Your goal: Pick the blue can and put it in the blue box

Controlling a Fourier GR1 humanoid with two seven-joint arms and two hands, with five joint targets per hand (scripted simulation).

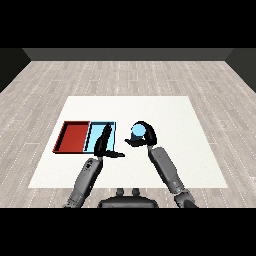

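Beside the light blue tray (95,131) on the bench (165,112), right robot hand (145,136) curled round the blue can (136,132), left robot hand (105,145) straight-fingered over that tray.

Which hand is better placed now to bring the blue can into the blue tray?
The right hand. Its fingers already curl round the blue can, just right of the light blue tray. The left hand holds nothing and hovers with straight fingers over that tray.

The blue can (137,132) sits in the right hand's (145,136) curled fingers, just right of the light blue tray (113,131).
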